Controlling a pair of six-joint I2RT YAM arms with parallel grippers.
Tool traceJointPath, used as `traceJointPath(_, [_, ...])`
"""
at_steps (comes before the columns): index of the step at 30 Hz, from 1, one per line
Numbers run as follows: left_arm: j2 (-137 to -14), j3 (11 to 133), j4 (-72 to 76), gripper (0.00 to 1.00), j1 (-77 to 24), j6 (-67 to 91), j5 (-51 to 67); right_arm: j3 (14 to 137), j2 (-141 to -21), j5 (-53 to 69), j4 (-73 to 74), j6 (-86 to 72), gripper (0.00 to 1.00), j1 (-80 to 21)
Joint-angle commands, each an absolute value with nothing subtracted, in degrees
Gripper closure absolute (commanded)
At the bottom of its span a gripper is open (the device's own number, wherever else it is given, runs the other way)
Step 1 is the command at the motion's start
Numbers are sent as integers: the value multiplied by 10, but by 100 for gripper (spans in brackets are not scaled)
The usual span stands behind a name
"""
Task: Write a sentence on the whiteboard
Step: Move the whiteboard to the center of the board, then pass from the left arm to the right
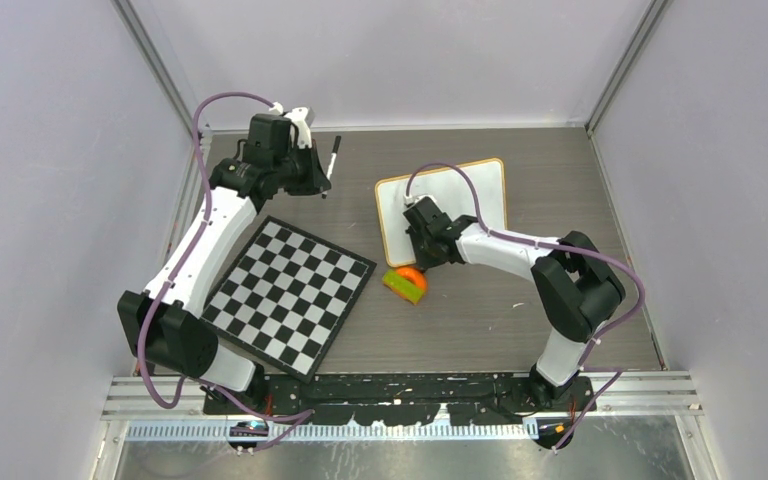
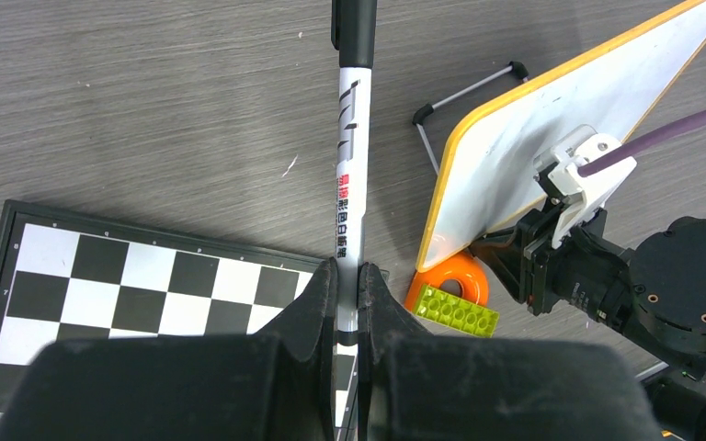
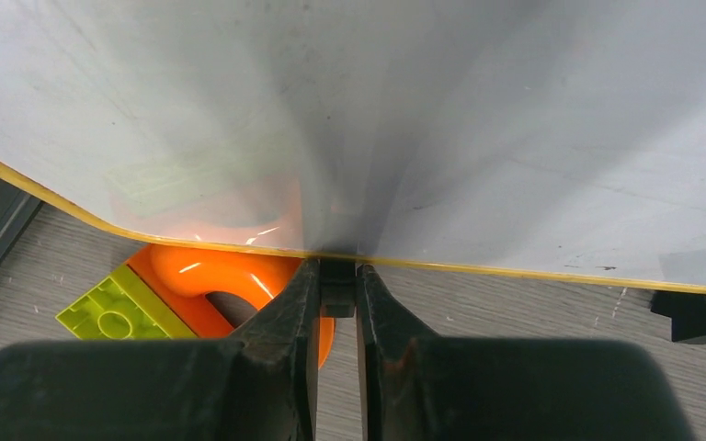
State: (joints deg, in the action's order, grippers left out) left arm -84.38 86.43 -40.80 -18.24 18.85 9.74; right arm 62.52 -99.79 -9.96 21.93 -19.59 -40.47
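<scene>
Claws first: my left claw [image 2: 347,276] is clenched on a white marker [image 2: 350,175], and I cannot read its red and black print. My right claw [image 3: 337,276] pinches the lower frame edge of the whiteboard [image 3: 441,110], which stands tilted near the middle of the grey wood-grain table [image 1: 560,170]. An orange ring [image 3: 204,276] and a green brick [image 3: 110,312] lie just beside it, with a chequered board [image 1: 290,295] to the left. Pale lilac walls [image 1: 50,150] enclose everything.

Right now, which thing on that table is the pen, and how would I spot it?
Start at the black-and-white chequered board on the left. Just beyond its far corner, the left pincer is shut on the marker. Unlike its neighbours, it is a slim white stick with a black end and printed lettering.
</scene>
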Motion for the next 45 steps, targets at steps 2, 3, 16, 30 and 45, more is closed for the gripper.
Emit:
traceJointPath(2, [-826, 859, -398, 100, -178, 184, 107, 656, -994, -65, 245, -207, 67, -413])
traceJointPath(3, [-825, 858, -398, 100, -178, 183, 107, 659, -990, -65, 245, -205, 61, -413])
traceJointPath(16, [-793, 832, -384, 100, -177, 115, 245, 726, -825, 17, 286, -116, 23, -372])
traceJointPath(30, [-730, 654, -11, 100, -177, 408, 435, 759, -796, 362, 37, -465, 31, -233])
traceJointPath(45, [-736, 586, 201, 100, -179, 590, 460, 859, -882, 309, 41, -474, 40, -309])
